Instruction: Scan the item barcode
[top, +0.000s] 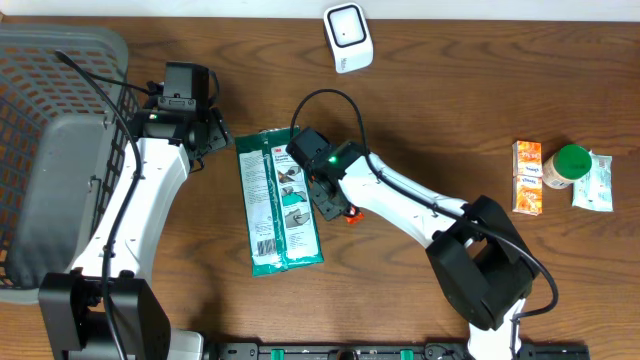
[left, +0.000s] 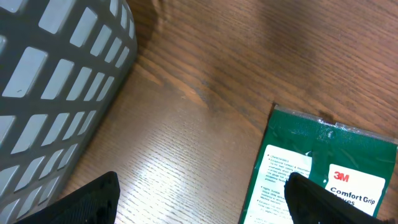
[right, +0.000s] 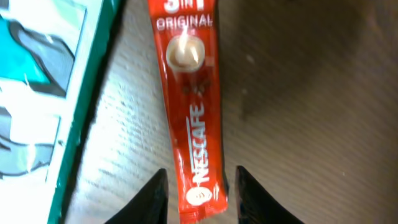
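The Nescafé sachet (right: 189, 106), lying flat on the table (right: 311, 93) beside the green pack (right: 37, 93), is straddled at one end by the right gripper (right: 198, 186), whose fingers seem narrowly apart and not yet touching it, so they should be closed squarely before any lift, while the left gripper (left: 202, 193) is held spread and empty.

Dark wood-grain table (top: 450, 100) under soft, even light
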